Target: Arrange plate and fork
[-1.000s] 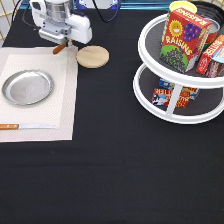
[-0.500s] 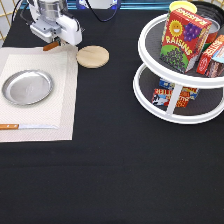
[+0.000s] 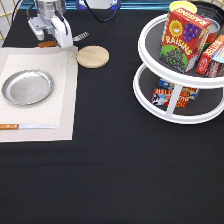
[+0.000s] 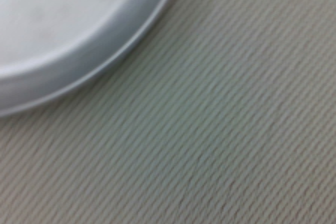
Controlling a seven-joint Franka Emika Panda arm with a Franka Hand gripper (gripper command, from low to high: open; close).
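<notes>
The round silver plate (image 3: 27, 87) lies on the left part of the beige placemat (image 3: 60, 107), and its rim (image 4: 67, 75) shows close up in the wrist view over the mat's weave. At the exterior view's top left, just past the mat's far edge, my gripper (image 3: 52, 42) is shut on the fork (image 3: 79, 36). The fork's orange-brown handle shows between the fingers. Its silver tines stick out toward the exterior view's right.
A round wooden coaster (image 3: 92, 56) sits just right of the mat. A wooden-handled knife (image 3: 25, 126) lies along the mat's near edge. A white two-tier stand (image 3: 170, 112) with a raisin box (image 3: 180, 40) and other packets fills the right side.
The gripper with the fork has moved toward the exterior view's left, away from the coaster. Plate, knife and coaster have stayed put.
</notes>
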